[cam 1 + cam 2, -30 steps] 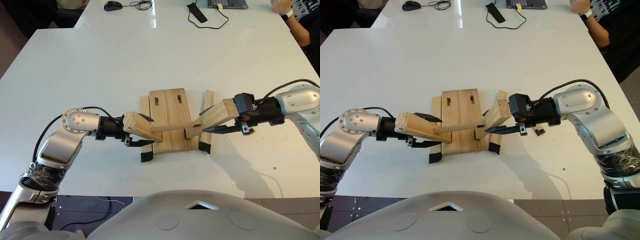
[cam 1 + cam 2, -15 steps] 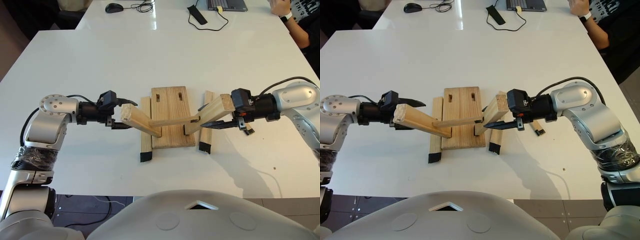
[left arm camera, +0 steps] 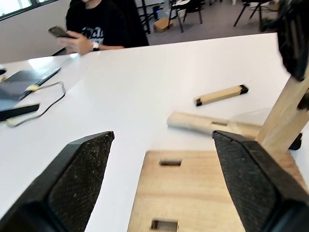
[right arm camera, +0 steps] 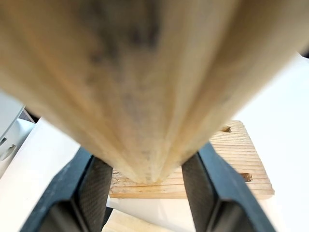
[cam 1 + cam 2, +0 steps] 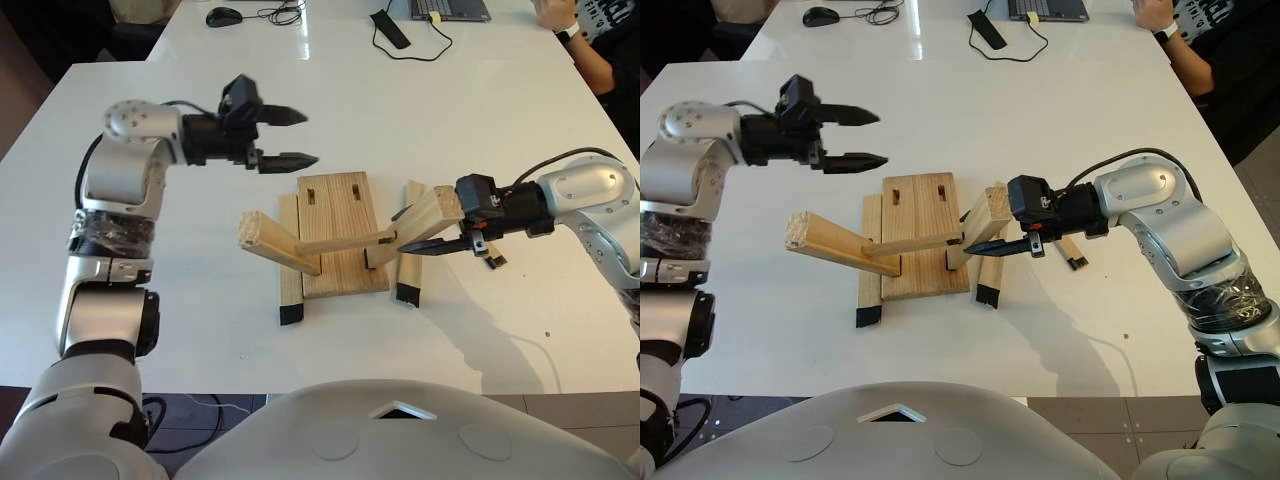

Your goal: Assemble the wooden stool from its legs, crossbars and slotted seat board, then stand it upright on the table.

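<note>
The table (image 5: 450,130) is looked down on from the head by both eye views, facing forward; the whole seat board (image 5: 335,215) is shared by them. The board is seen nearer and lower from the left wrist. The right wrist view is set close against a wooden leg (image 4: 145,72), with the board's end shown behind.

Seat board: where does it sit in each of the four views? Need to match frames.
Left eye view: seat board lies flat at centre, with the crossbar passing over it.
Right eye view: seat board is slightly left of centre, same pose.
Left wrist view: seat board is at lower centre, slots visible.
Right wrist view: seat board is at lower right, behind the wood.
Shared landmark: the raised leg at the board's right side.
</note>
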Robot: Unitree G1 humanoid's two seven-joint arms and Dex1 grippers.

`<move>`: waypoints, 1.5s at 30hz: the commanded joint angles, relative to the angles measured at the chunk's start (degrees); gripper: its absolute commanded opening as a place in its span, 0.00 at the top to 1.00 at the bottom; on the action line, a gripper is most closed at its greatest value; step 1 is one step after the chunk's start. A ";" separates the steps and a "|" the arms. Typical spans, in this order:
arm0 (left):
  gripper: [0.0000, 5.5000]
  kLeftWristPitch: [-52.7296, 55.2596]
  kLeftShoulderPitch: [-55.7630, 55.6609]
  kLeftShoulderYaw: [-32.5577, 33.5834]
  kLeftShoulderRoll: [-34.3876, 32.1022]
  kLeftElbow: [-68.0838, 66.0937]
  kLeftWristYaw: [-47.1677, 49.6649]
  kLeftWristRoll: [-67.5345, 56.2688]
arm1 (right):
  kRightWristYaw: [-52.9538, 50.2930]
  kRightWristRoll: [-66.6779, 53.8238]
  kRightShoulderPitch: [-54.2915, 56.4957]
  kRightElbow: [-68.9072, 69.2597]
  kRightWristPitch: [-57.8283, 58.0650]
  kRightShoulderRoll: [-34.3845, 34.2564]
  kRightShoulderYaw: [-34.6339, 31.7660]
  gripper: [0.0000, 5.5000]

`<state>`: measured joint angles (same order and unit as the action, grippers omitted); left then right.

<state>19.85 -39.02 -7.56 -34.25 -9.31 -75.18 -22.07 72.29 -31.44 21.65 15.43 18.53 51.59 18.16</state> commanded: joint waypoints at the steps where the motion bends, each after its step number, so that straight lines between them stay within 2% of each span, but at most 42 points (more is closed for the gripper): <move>1: 0.31 3.97 -3.14 -2.72 0.10 7.17 -6.30 -4.27 | 0.42 7.91 -1.81 -4.19 3.44 -0.69 6.04 0.64; 6: 0.31 4.27 -2.53 -7.03 -1.74 10.44 -12.87 -3.78 | 0.50 8.43 -1.95 -4.75 3.01 -1.10 6.39 0.64; 19: 0.31 1.52 1.77 -11.54 0.27 7.88 -11.48 0.98 | 0.48 8.49 -1.54 -4.09 3.53 -1.85 6.97 0.64; 23: 0.31 -2.60 3.82 -14.74 1.73 0.43 -9.39 6.63 | 0.34 8.67 -1.98 -3.74 3.50 -2.02 7.30 0.64; 27: 0.31 -2.17 6.38 -16.79 5.35 -6.92 -5.30 8.37 | 0.53 9.09 -2.13 -3.86 3.23 -2.04 7.70 0.64; 31: 0.31 4.70 4.85 -10.91 6.34 -3.78 -3.51 1.10 | 0.64 9.11 -1.99 -3.71 3.27 -1.80 7.67 0.64; 36: 0.31 9.90 -1.86 2.35 2.05 -0.07 -0.71 -6.61 | -0.15 8.55 -2.67 -3.19 3.66 -1.43 6.81 0.64; 41: 0.31 -5.49 -0.19 5.00 -9.90 -6.14 -1.89 3.83 | -1.59 7.00 -4.32 -1.82 4.51 -0.39 4.55 0.64; 45: 0.31 -29.93 11.29 0.79 -19.55 -11.96 -4.14 16.90 | -2.60 6.34 -6.43 -0.28 5.06 0.74 2.48 0.64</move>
<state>4.88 -34.99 -3.25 -48.71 -17.47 -77.84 -13.28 70.60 -29.68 21.08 16.26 18.55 49.88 17.66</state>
